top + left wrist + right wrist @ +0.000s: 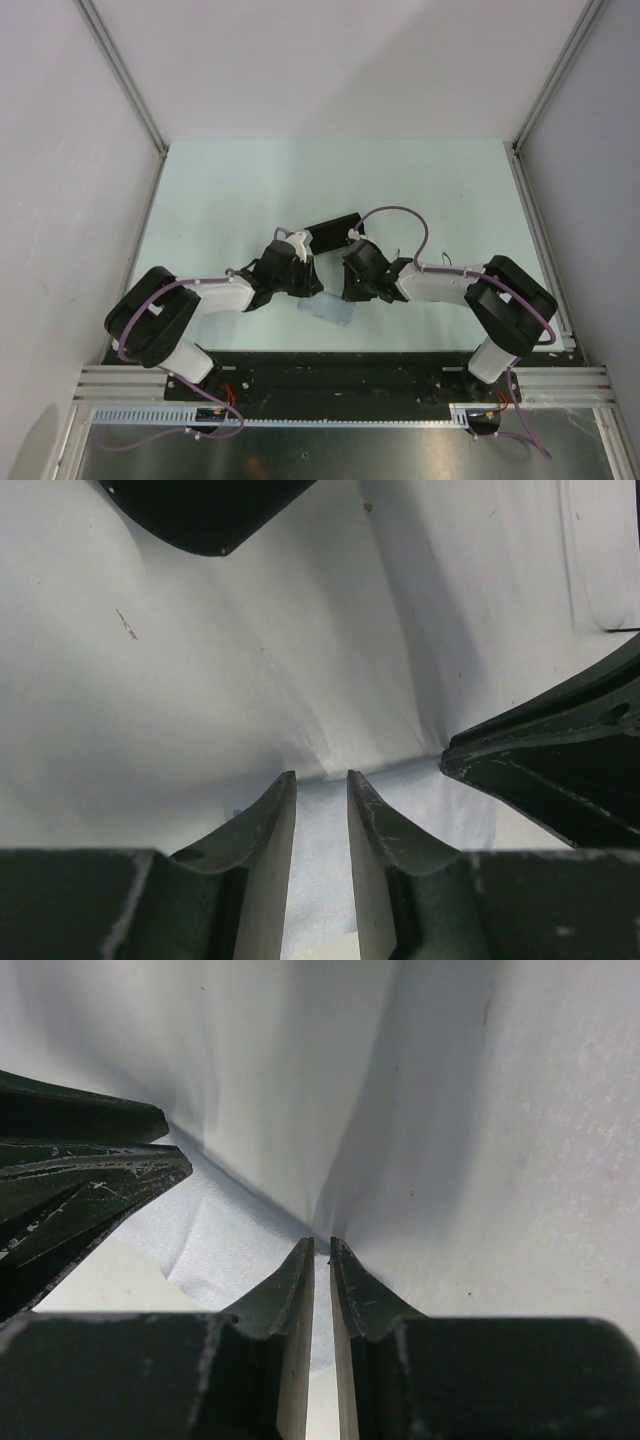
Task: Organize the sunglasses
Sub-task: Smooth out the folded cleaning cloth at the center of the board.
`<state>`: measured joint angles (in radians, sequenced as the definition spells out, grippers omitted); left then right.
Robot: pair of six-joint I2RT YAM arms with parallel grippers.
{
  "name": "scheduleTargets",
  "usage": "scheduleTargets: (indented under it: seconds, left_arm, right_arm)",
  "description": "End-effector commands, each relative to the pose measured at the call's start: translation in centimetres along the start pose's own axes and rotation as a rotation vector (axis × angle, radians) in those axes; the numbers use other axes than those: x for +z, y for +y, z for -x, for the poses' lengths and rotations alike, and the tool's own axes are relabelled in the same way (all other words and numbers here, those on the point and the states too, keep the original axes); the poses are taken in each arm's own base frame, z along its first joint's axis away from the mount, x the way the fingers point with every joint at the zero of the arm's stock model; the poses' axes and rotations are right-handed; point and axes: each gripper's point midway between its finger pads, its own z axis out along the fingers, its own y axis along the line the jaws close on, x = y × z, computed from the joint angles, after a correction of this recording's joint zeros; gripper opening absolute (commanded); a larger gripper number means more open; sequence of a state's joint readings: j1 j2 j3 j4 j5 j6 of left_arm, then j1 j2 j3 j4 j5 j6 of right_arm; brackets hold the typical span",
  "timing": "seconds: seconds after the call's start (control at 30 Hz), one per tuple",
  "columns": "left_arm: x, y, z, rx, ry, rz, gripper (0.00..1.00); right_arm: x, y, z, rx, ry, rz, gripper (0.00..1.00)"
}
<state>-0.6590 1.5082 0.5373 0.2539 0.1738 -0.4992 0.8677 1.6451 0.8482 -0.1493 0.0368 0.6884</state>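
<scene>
The sunglasses are not in view in any frame. The light blue cloth (pixel 330 311) lies near the front middle of the table, between my two grippers. My left gripper (pixel 303 282) (pixel 321 775) has its jaws a narrow gap apart, astride the cloth's edge (pixel 320 860). My right gripper (pixel 353 288) (pixel 322 1243) is shut on the cloth's edge (pixel 215 1240). The two grippers nearly touch: the right one shows in the left wrist view (pixel 560 770), and the left one in the right wrist view (pixel 70 1180). The black oblong case (pixel 335 228) lies just behind them.
The case's rounded end (pixel 200 510) sits at the top of the left wrist view. White walls with aluminium posts (pixel 125 75) enclose the pale table (pixel 330 180) on three sides. The arm bases (pixel 330 375) stand along the near edge.
</scene>
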Motion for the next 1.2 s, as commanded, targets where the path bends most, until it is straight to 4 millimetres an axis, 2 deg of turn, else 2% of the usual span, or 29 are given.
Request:
scheduleTargets:
  seconds: [0.0, 0.17, 0.27, 0.4, 0.43, 0.53, 0.6, 0.73, 0.93, 1.17]
  left_arm:
    - [0.5, 0.6, 0.7, 0.007, -0.022, 0.047, 0.33]
    - [0.5, 1.0, 0.6, 0.007, -0.024, 0.063, 0.33]
    - [0.2, 0.5, 1.4, 0.012, -0.047, 0.052, 0.34]
    - [-0.9, -0.6, 3.8, 0.024, -0.118, 0.035, 0.40]
    - [-1.6, -1.1, 4.9, 0.031, -0.155, 0.031, 0.41]
    - [-2.7, -1.8, 6.0, 0.041, -0.189, 0.018, 0.46]
    - [-2.9, -2.2, 5.8, 0.040, -0.179, -0.004, 0.47]
    - [-2.7, -2.5, 4.0, 0.024, -0.126, -0.037, 0.43]
    - [-1.6, -2.2, 1.6, 0.012, -0.054, -0.038, 0.36]
    - [-0.7, -0.3, 0.0, -0.022, -0.018, 0.042, 0.32]
  right_arm:
    - [0.6, -0.7, 0.2, 0.004, -0.013, -0.028, 0.16]
    - [0.0, -0.8, 0.9, 0.004, -0.037, -0.036, 0.16]
    - [-0.6, -0.1, 1.7, -0.001, -0.066, -0.006, 0.17]
    - [-2.0, 1.8, 3.4, -0.011, -0.130, 0.056, 0.20]
    - [-2.3, 2.2, 3.6, -0.017, -0.139, 0.069, 0.20]
    - [-2.6, 3.2, 3.8, -0.030, -0.148, 0.088, 0.24]
    - [-2.5, 3.5, 3.6, -0.039, -0.140, 0.090, 0.28]
    - [-1.7, 3.8, 2.6, -0.043, -0.102, 0.097, 0.32]
    - [-0.8, 4.7, 1.6, -0.042, -0.060, 0.114, 0.29]
    - [0.0, 2.5, 0.1, -0.015, -0.006, 0.013, 0.24]
